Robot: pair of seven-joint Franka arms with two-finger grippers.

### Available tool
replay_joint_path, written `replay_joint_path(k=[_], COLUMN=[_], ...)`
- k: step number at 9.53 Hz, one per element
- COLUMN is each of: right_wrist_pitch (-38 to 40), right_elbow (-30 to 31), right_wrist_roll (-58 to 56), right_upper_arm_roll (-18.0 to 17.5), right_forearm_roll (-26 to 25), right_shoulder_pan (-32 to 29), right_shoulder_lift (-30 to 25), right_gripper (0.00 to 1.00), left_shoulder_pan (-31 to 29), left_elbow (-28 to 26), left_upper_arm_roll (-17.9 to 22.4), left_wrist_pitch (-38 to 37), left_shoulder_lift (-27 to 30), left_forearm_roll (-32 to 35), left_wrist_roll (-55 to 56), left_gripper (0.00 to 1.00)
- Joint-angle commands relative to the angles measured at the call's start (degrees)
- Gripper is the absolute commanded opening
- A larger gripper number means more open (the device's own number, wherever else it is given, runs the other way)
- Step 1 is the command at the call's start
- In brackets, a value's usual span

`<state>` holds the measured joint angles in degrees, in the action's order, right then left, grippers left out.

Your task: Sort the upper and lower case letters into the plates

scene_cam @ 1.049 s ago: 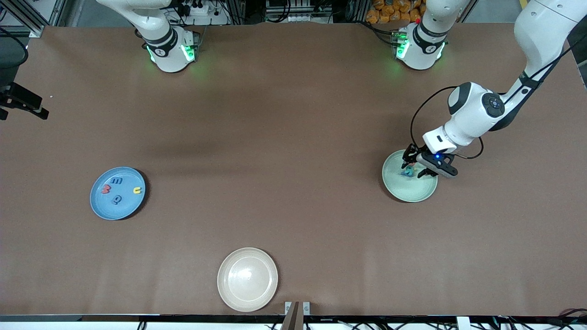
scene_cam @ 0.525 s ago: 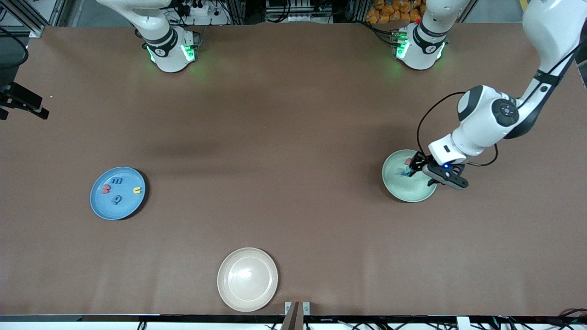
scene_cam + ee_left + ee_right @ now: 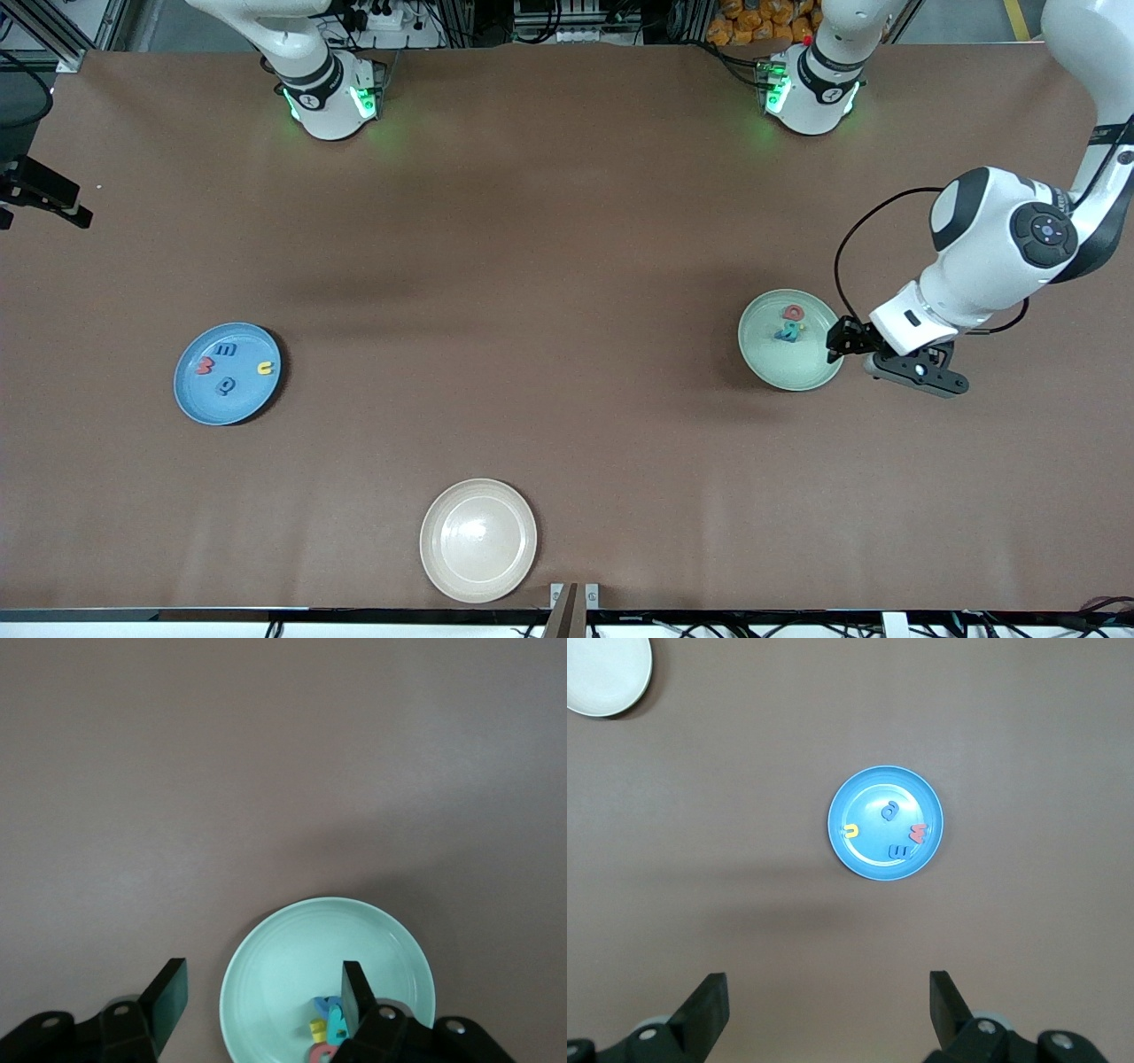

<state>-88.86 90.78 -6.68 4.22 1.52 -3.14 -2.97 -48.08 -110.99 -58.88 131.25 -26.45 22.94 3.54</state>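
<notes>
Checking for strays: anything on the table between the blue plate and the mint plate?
Nothing: in the front view the brown table between the blue plate and the mint plate is bare; the cream plate sits nearer the camera.

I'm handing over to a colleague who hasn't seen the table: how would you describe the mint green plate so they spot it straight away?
Look toward the left arm's end of the table, beside the open left end effector. The mint green plate lies there with a small cluster of letters in it. The sky blue plate holds letters too, and the cream plate holds none.

L gripper jaws apart, empty; R gripper jaws wide, waiting.
</notes>
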Motion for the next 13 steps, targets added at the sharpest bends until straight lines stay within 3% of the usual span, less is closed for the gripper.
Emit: replay_joint_path(k=[1, 4, 5, 6, 7, 10, 13], right_wrist_pitch=[0.4, 0.1, -0.2, -0.3, -0.4, -0.6, -0.7], right_elbow=[1.5, 1.5, 1.5, 1.5, 1.5, 1.6, 1.5], right_wrist_roll=[1.0, 1.0, 1.0, 1.0, 1.0, 1.2, 1.3], right_upper_arm_roll=[-0.1, -0.2, -0.2, -0.3, -0.4, -0.4, -0.4], right_forearm_roll=[-0.8, -0.9, -0.9, -1.2, -2.5, -2.7, -2.7], right_shoulder_pan=[0.2, 0.2, 0.3, 0.4, 0.6, 0.7, 0.7], right_shoulder_lift=[-2.3, -2.2, -2.2, -2.1, -2.0, -1.8, -1.8], right_gripper=[1.00, 1.00, 1.00, 1.00, 1.00, 1.00, 1.00], left_shoulder_pan=[0.5, 1.6, 2.8, 4.6, 7.7, 25.8, 39.4], left_elbow=[6.2, 10.8, 11.3, 11.8, 14.3, 22.0, 24.3], left_upper_arm_roll=[-0.1, -0.1, 0.1, 1.2, 4.8, 25.9, 42.9], left_wrist_pitch=[-8.5, -13.1, -13.1, -13.4, -16.2, -25.5, -32.6], left_shoulder_lift=[1.4, 1.3, 3.7, 5.3, 6.3, 10.3, 15.1], left_forearm_roll=[1.0, 0.7, 0.2, -1.0, -4.7, -14.0, -19.5], left_wrist_roll=[1.5, 1.2, 1.2, 1.4, 1.4, 0.5, 0.6], left_gripper=[0.98, 1.00, 1.00, 1.00, 1.00, 1.00, 1.00])
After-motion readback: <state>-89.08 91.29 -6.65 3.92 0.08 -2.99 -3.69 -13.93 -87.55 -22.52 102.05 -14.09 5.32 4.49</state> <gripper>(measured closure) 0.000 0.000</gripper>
